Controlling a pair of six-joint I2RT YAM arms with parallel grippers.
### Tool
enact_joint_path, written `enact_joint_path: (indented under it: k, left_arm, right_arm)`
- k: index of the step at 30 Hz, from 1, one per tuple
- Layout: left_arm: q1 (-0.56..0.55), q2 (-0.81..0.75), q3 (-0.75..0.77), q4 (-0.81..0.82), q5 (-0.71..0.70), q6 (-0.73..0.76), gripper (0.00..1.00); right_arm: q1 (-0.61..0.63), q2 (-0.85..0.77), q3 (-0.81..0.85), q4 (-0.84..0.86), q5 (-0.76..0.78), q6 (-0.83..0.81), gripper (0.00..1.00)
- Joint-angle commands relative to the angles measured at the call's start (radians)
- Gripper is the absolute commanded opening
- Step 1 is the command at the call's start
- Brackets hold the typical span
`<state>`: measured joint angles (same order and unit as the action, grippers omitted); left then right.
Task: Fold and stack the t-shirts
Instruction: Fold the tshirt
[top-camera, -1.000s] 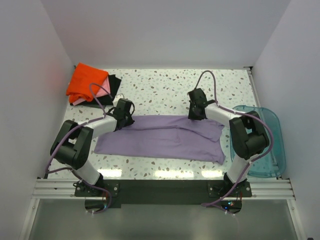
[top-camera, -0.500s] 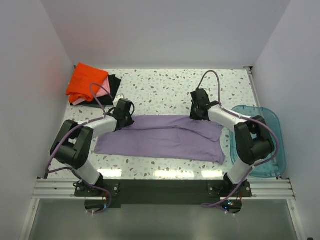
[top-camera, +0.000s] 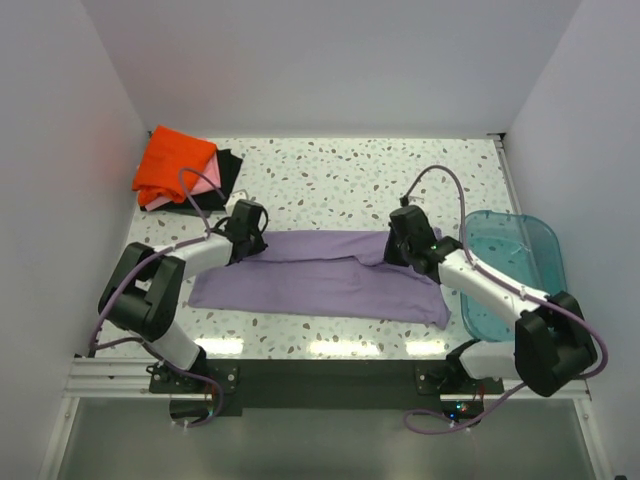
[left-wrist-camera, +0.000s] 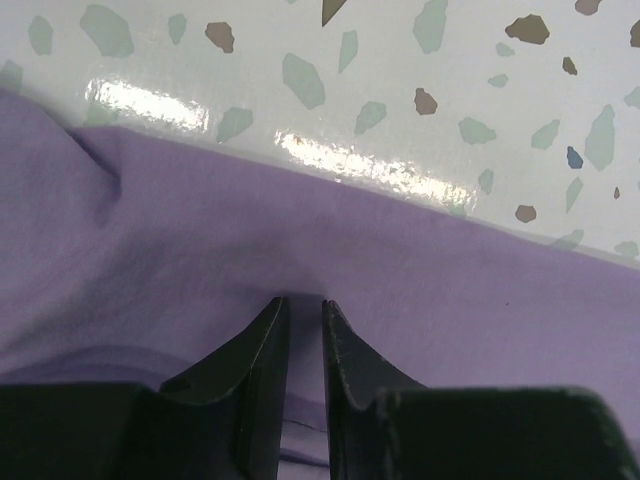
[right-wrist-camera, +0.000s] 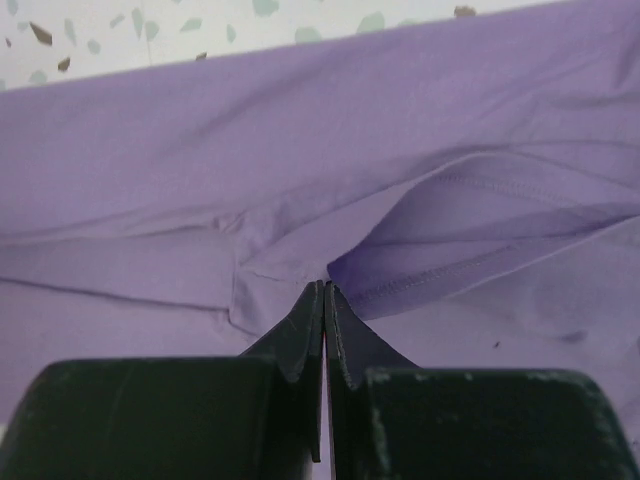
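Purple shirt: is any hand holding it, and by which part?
Only the right. The right hand is shut on a fold by a hem of the shirt; the left hand is slightly open over flat cloth just inside its far edge.

Four shirts: one lavender t-shirt (top-camera: 320, 278) under both grippers, and one orange shirt (top-camera: 175, 162), one pink shirt (top-camera: 208, 181) and one black shirt (top-camera: 229, 164) beyond the left gripper (top-camera: 248, 241). One teal plastic bin (top-camera: 522, 258) beside the right gripper (top-camera: 400, 246).

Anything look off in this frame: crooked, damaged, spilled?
Nothing damaged or spilled. The stack in the far left corner is untidy: the orange t-shirt sits skewed, with the pink t-shirt and black t-shirt poking out beneath. The lavender t-shirt has misaligned layers at its right end.
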<state>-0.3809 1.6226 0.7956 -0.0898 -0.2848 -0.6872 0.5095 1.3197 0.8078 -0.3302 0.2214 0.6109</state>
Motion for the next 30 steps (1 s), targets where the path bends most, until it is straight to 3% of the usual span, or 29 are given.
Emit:
enact_joint_path:
  k: [1,12,24,30]
  left_arm:
    - [-0.004,-0.055,-0.024,0.021,-0.024,0.017,0.24]
    - [-0.004,-0.093,-0.045,0.024,-0.016,0.012,0.24]
    - [-0.004,-0.084,-0.045,0.042,0.016,0.011,0.24]
    - [-0.004,-0.102,-0.044,0.048,0.044,0.021,0.25]
  right_arm:
    - [0.052,-0.095,-0.062,0.0,0.047,0.091,0.0]
    - [0.216,-0.148,-0.19,0.049,0.128,0.176,0.0]
    - [0.386,0.039,-0.072,0.017,0.292,0.237,0.0]
    - [0.432,0.056,-0.039,-0.001,0.315,0.248,0.0]
